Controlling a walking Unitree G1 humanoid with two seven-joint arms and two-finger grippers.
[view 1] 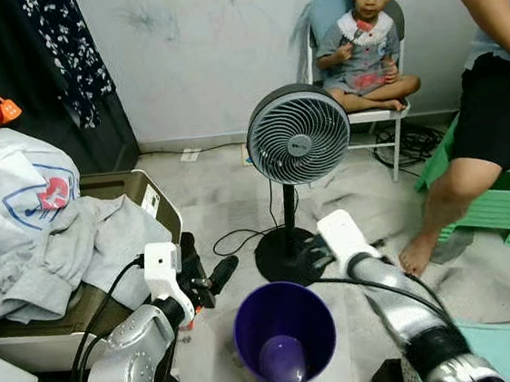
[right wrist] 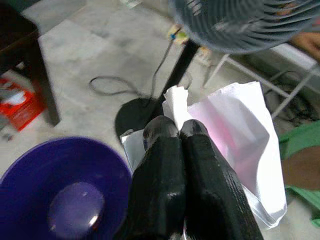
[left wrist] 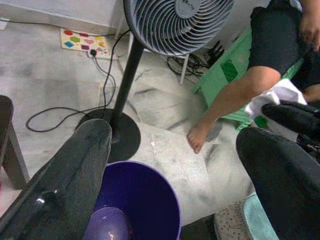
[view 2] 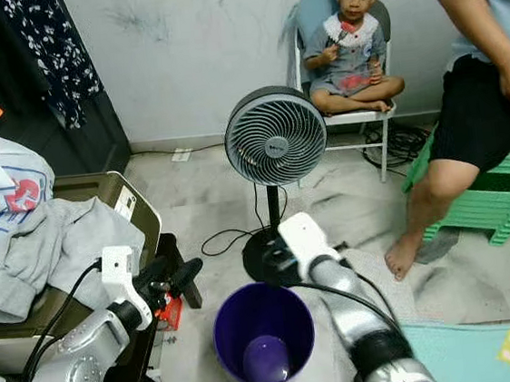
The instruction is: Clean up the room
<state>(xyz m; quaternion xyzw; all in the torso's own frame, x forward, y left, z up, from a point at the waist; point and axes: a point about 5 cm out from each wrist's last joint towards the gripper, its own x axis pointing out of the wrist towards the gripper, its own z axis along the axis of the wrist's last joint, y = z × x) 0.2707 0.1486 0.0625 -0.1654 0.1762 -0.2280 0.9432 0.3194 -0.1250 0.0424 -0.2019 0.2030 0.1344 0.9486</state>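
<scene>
1. A crumpled white plastic bag [right wrist: 235, 145] is pinched between the clenched black fingers of the right hand [right wrist: 180, 131], which hangs just beyond the far rim of the round purple plastic waste bin [view 1: 284, 332], over the black base of the grey standing fan [view 1: 297, 136].
2. Judging from the right wrist view, the bin's open mouth lies back toward the robot and a little to its left of the bag; the drop seems to call for a short pull-back over the rim.
3. The bag's long side trails away from the fingers to the right, toward the green stool.
4. The left hand [view 1: 212, 281] is spread wide and carries nothing, hovering beside the bin's left rim; the right hand is the one placed to act.
5. Open floor lies right of the bin. A seated person's bare foot [view 1: 417, 252] rests near, by a green plastic stool [view 1: 503, 206].
</scene>
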